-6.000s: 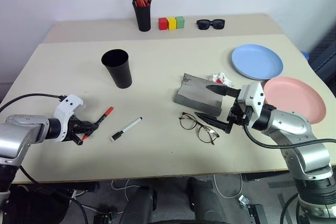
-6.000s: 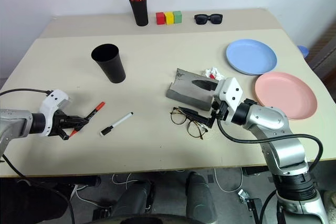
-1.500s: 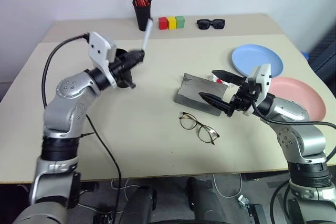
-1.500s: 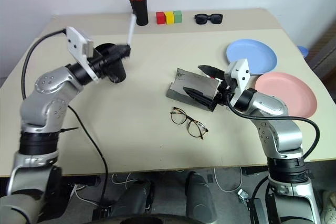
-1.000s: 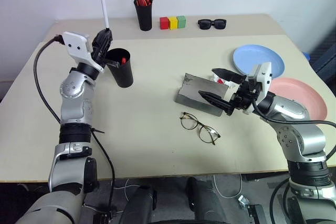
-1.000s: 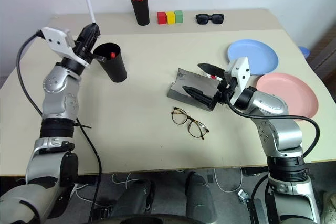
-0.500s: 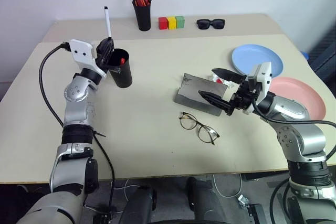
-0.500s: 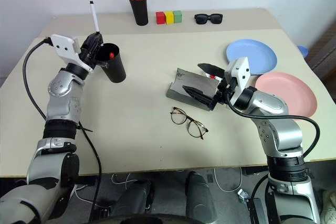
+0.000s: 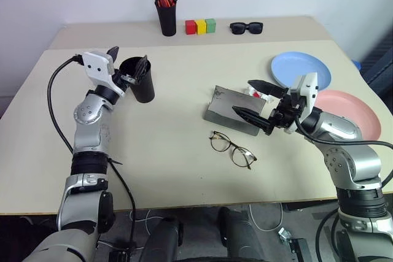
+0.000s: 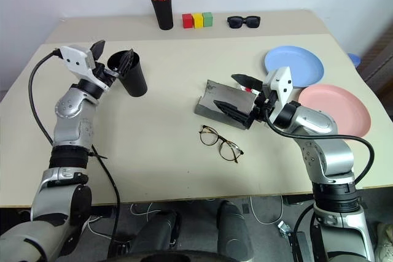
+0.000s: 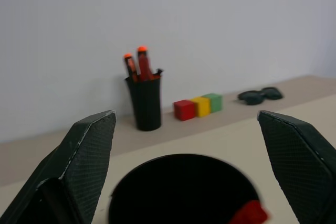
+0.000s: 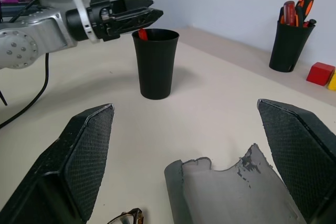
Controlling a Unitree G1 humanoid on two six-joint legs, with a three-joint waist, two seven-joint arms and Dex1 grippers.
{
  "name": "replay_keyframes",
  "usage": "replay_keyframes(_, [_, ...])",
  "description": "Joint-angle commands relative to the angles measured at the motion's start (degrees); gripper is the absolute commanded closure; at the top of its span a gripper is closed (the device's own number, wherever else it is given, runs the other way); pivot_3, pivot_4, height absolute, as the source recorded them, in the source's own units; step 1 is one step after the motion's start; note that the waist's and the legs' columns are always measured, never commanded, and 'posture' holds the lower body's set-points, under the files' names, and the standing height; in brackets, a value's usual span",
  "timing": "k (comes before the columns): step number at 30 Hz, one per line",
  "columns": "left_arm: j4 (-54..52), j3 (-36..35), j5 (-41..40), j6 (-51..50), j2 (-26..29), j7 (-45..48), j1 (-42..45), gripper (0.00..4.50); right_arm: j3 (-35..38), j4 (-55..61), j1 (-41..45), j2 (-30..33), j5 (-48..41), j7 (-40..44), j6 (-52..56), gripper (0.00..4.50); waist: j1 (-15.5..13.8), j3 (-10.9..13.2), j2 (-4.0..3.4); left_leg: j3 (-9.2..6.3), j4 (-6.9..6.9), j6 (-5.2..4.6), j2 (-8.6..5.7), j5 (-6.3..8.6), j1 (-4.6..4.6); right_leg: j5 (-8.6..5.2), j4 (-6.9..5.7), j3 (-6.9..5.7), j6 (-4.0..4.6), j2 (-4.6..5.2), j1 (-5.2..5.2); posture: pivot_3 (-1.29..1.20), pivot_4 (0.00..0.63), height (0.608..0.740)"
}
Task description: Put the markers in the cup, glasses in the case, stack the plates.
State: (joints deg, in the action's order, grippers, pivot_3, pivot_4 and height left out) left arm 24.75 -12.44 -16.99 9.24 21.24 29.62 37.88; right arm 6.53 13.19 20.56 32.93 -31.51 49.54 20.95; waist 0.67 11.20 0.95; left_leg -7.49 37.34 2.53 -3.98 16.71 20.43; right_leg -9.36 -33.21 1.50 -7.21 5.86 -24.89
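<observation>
The black cup (image 9: pixel 139 82) stands at the table's left, and a red marker tip (image 12: pixel 142 34) pokes up inside it. My left gripper (image 9: pixel 128 59) hangs open just over the cup's rim, with nothing between its fingers. The white marker is hidden. The grey case (image 9: pixel 231 110) lies at the middle of the table, and my right gripper (image 9: pixel 242 97) hovers open over its right end, empty. The wire-rim glasses (image 9: pixel 233 149) lie on the table just in front of the case. The blue plate (image 9: pixel 301 70) and the pink plate (image 9: pixel 351 113) rest side by side at the right.
A narrow black pen holder (image 9: pixel 166 18) with orange-tipped pens, three coloured blocks (image 9: pixel 201 26) and black sunglasses (image 9: pixel 246 27) line the back of the table. A small crumpled white and red scrap (image 9: pixel 261 92) lies behind the case.
My left gripper has opened above the cup, and the white marker it held upright no longer shows there. The right arm has kept still.
</observation>
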Motion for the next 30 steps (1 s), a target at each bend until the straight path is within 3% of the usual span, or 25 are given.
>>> replay_keyframes(1, [-8.5,-0.4,-6.9,-6.7,1.9,6.4,-0.9,0.06,1.0,0.5,0.8,1.4,0.1,0.7,-0.5,0.00,0.0,0.0,0.00,0.00,0.01,0.00,0.00,0.00,0.01,0.00,0.00,0.00,0.00,0.00,0.00,0.00,0.150,0.740])
replay_keyframes(7, [-21.2,2.3,-18.6,-24.3,9.7,23.9,-7.0,0.06,-0.6,-1.5,1.5,3.0,3.2,0.2,-0.1,0.00,0.4,0.0,-0.03,0.01,-0.04,-0.02,0.03,0.01,-0.03,-0.01,-0.03,0.00,0.01,-0.02,-0.01,0.00,0.150,0.740])
replay_keyframes(9, [-23.0,3.3,-19.6,-27.9,11.2,25.5,-7.8,0.06,-1.0,-1.7,1.7,2.5,3.4,-0.4,0.6,0.00,0.3,0.0,-0.03,0.00,-0.04,-0.02,0.03,0.01,-0.03,-0.01,-0.06,0.00,0.02,-0.02,-0.01,0.00,0.150,0.740])
replay_keyframes(15, [-21.8,8.9,-14.2,-24.4,8.2,27.7,-6.7,0.06,-1.8,-1.5,1.7,3.0,4.5,-0.5,1.2,0.00,-0.2,0.0,-0.03,-0.02,0.03,-0.02,0.01,0.01,-0.03,-0.02,0.00,0.00,0.02,-0.02,0.07,0.00,0.150,0.740])
replay_keyframes(18, [-23.6,7.8,-18.1,-28.9,8.3,29.7,-7.7,0.06,-4.1,-3.4,2.9,4.4,7.0,-2.3,6.0,0.00,0.2,0.0,-0.01,-0.02,0.02,-0.02,0.00,0.01,-0.02,-0.02,0.01,0.00,0.01,-0.02,0.07,0.00,0.150,0.740])
replay_keyframes(22, [-23.4,7.0,-17.2,-27.2,9.1,31.3,-9.6,0.06,-8.3,-5.4,5.6,4.0,10.2,-4.5,11.3,0.00,0.7,0.0,-0.06,0.02,-0.08,-0.02,0.07,0.01,-0.06,-0.02,-0.03,0.00,0.04,-0.05,-0.03,0.00,0.150,0.740])
replay_keyframes(30, [-30.3,5.3,-21.1,-32.5,10.9,30.6,-13.8,0.06,-14.7,-12.2,11.7,4.0,12.6,-0.6,16.9,0.00,0.0,0.0,-0.05,0.00,-0.03,-0.02,0.04,0.01,0.03,-0.02,0.01,0.00,0.03,-0.03,-0.04,0.00,0.150,0.740])
